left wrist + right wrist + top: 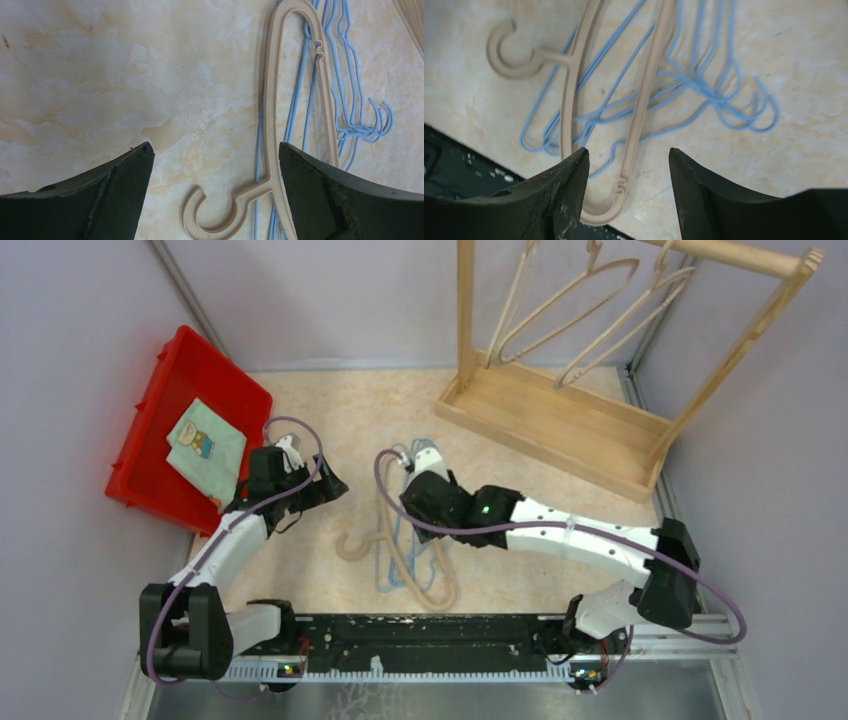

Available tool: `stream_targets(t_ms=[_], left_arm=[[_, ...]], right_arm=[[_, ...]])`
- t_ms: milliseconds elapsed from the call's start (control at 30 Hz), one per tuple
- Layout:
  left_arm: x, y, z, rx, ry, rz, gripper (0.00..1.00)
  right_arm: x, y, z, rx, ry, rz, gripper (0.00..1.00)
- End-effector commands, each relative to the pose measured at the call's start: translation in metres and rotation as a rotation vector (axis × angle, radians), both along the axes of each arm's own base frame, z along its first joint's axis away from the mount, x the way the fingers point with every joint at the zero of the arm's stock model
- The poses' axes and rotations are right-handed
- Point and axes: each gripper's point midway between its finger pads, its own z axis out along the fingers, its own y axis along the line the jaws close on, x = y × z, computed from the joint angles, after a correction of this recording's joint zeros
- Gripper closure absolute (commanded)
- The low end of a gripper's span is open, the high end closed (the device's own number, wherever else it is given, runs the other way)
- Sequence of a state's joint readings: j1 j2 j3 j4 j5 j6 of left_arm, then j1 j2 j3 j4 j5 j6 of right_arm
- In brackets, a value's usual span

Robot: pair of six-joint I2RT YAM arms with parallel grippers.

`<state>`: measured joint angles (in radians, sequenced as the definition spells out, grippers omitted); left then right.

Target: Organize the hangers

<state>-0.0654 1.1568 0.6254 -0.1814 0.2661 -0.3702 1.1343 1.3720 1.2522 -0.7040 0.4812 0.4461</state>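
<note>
Blue wire hangers (385, 565): overlapping tangle, count unreadable in every view.
Beige hanger (269, 100): one arm passes behind a finger (340, 200) of the left gripper (215, 155); bottom edge cuts it off.
Right arm (450, 505): covers the blue wire hangers' middle, top view.
Rack (560, 420): top rail partly out of frame.
Hung hangers (622, 330): hook tops cut off.

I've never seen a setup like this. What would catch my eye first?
Probably the bright red bin at the left, a folded cloth lying in it. Then the tall wooden rack at the back right with pale hangers hung on it, and the tangle mid-table: a beige hanger lying over light-blue wire hangers.
</note>
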Motion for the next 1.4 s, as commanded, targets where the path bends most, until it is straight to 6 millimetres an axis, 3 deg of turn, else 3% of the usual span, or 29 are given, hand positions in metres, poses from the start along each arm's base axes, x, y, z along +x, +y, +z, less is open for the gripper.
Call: stream_targets(t_ms=[0,233,367,733,900,1000,1167,1267,1367], left_arm=[[-0.001,0.0,-0.003,-0.005,0.001,0.0,0.0],[-0.003,0.001,-0.009,0.001,0.021,0.006,0.0],[-0.003,0.0,-0.011,-0.006,0.028,0.006,0.0],[-0.006,0.002,0.005,-0.002,-0.018,0.015,0.0],[-0.012,0.002,0.01,-0.013,-0.029,0.022,0.0],[-0.014,0.001,0.009,-0.021,-0.026,0.019,0.0],[-0.015,0.0,0.009,-0.026,-0.032,0.022,0.0],[-0.014,0.001,0.011,-0.021,-0.039,0.023,0.0],[-0.013,0.003,0.013,-0.011,-0.048,0.026,0.0]], right_arm=[[-0.037,0.045,-0.03,0.074,0.131,0.169,0.41],[-0.085,0.069,-0.084,-0.071,0.24,0.332,0.42],[-0.099,0.082,-0.1,-0.042,0.281,0.351,0.42],[-0.108,0.068,-0.164,-0.106,0.346,0.321,0.42],[-0.106,0.064,-0.18,-0.143,0.346,0.315,0.45],[-0.101,0.056,-0.184,-0.171,0.327,0.285,0.49],[-0.102,0.049,-0.175,-0.183,0.324,0.278,0.73],[-0.1,0.048,-0.161,-0.167,0.312,0.27,0.86],[-0.096,0.049,-0.128,-0.121,0.275,0.254,0.92]])
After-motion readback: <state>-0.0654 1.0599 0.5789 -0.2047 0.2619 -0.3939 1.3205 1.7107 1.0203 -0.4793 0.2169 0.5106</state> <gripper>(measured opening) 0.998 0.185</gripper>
